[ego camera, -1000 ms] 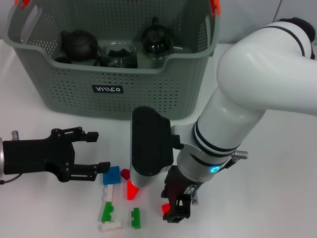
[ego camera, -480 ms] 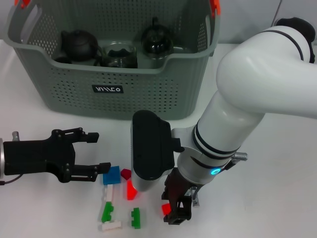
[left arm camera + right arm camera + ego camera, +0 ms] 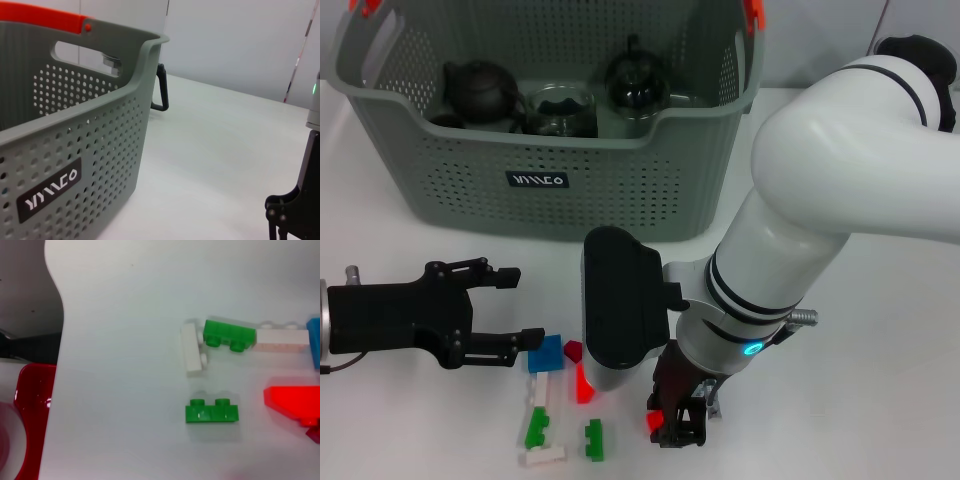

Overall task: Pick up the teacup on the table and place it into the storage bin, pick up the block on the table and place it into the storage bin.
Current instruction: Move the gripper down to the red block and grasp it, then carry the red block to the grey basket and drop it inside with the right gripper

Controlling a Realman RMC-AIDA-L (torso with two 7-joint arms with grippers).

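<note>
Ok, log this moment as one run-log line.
right hand: low over table, at small red block | left hand: open, beside blue block | storage bin: teaware inside

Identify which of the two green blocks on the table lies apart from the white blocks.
The green block nearer the right gripper lies alone on the table. The other green block sits between two white blocks, close against them.

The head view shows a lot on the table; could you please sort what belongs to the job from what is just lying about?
Job:
storage bin
blocks on the table
right pincer on a red block

Lying about:
left pincer, open beside the blocks
two dark teapots and a glass vessel, already in the bin
</note>
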